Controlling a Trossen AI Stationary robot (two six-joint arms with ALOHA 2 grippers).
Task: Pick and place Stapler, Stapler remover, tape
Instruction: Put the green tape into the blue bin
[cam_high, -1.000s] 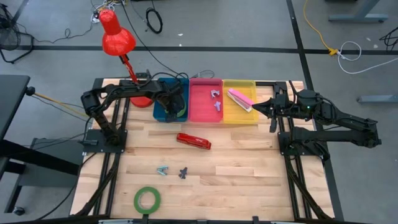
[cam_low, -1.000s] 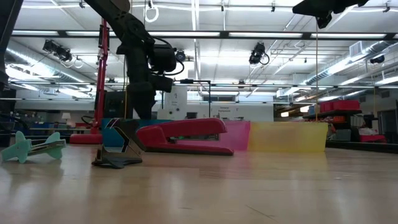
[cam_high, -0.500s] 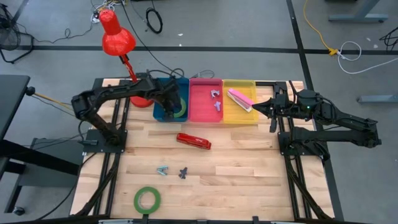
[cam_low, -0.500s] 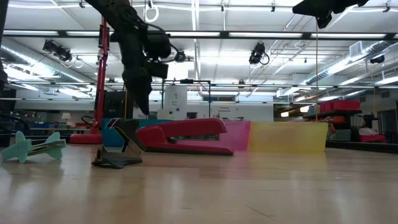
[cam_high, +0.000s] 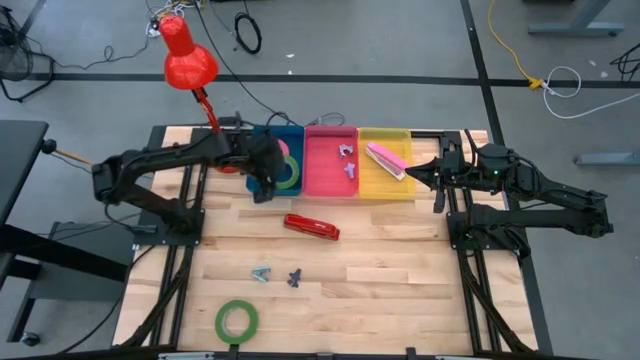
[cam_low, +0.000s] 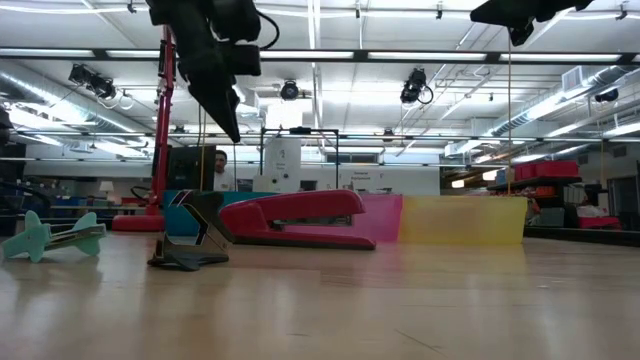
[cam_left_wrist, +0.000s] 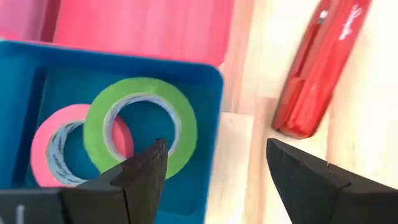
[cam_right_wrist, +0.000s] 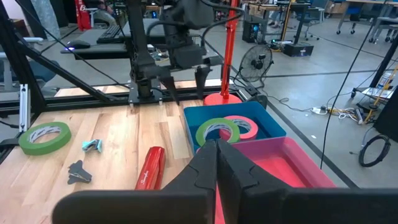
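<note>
**Overhead: left gripper empty at the blue bin, two rolls inside**

Left gripper (cam_high: 263, 190) hangs above the near edge of the blue bin (cam_high: 252, 185), fingers (cam_left_wrist: 140, 180) spread wide, nothing between them. Its wrist view looks down into the bin: a green tape roll (cam_left_wrist: 142, 124) lies flat, overlapping a pink tape roll (cam_left_wrist: 62, 149) beneath it. Both rolls show from above as well, inside the bin, green (cam_high: 288, 176) nearer the pink bin (cam_high: 330, 185).

Right gripper (cam_high: 412, 173) sits at the far right edge of the yellow bin (cam_high: 385, 188), fingers (cam_right_wrist: 233, 171) pressed together, holding nothing. Arm is raised off the table; in the low view it shows only at the upper right.

Three bins stand in a row at the table's far side: blue, pink, yellow. Pink bin holds two small purple staple removers (cam_high: 347, 160). Yellow bin holds a pink stapler (cam_high: 384, 159), lying diagonal.

On the bare wood (cam_high: 400, 280):
- red stapler (cam_high: 311, 227), just in front of the bins, between blue and pink, upright.
- teal staple remover (cam_high: 261, 274) and dark staple remover (cam_high: 294, 278), side by side, nearer the front.
- third tape roll, green (cam_high: 237, 320), flat near the front edge, well apart from everything else.

Red desk lamp (cam_high: 187, 55) stands at the far left corner, left of the blue bin.
</note>
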